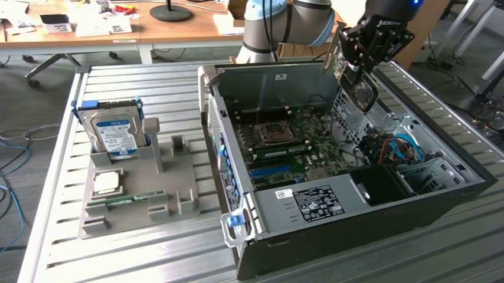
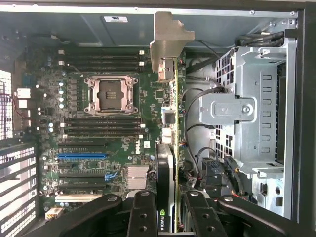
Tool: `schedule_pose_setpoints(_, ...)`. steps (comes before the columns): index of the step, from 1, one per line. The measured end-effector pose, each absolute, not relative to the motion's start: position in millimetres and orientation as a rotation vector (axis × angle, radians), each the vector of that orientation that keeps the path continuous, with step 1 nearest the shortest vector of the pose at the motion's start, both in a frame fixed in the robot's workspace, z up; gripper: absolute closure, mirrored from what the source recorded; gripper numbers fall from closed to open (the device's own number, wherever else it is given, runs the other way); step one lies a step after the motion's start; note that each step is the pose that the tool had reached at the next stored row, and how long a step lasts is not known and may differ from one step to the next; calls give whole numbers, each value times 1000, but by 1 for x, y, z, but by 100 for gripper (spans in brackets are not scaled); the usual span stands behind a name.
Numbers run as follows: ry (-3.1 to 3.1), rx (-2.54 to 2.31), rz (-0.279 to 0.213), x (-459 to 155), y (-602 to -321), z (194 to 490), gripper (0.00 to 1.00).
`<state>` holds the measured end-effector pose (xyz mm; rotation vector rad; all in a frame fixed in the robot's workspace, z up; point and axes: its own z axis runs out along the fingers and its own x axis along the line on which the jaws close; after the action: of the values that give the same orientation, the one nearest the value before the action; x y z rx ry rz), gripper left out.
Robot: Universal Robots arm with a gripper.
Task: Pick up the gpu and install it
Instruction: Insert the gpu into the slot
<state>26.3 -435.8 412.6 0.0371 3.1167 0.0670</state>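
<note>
room: office-like; wood desks [image 1: 157,29] at the back w/ papers on them; grey floor [image 1: 32,106]; blue cables [image 1: 9,150] lie on it at the exterior view's left.
bench [image 1: 157,259]: slatted metal top, grey; all the parts stand on it.
PC case [image 1: 354,236]: black, lies on its side w/ the open side up, on the exterior view's right part of the bench.
arm [image 1: 287,20]: comes from behind the PC case and reaches over its far end.
holder [image 1: 181,177]: grey tray beside the PC case, apart from it. A hard drive [image 1: 117,132] w/ blue label stands upright in it. A RAM stick [image 1: 126,200] lies flat near its front.
motherboard [image 1: 284,147]: green, on the case floor. Wrist view looks straight onto the motherboard [image 2: 153,94] and gives the CPU socket [image 2: 109,95], a blue slot [image 2: 81,155] and the metal drive cage [image 2: 252,108].
gpu [image 1: 362,93]: exterior view has it on edge over the far end of the PC case, round fan facing out. In wrist view the gpu [image 2: 173,123] is edge-on, approx. between motherboard and drive cage, w/ the silvery bracket [image 2: 168,39] at the end opposite to the gripped one.
tool [image 1: 358,68]: clamped on the gpu. Wrist view has the tool [image 2: 170,217] w/ its black fingers [image 2: 143,215] pressing on both faces of the card.
</note>
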Motion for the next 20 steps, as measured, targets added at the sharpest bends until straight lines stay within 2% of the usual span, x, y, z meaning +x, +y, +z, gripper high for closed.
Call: schedule_pose_setpoints(20,3117,-118,69,26,-436,413,73)
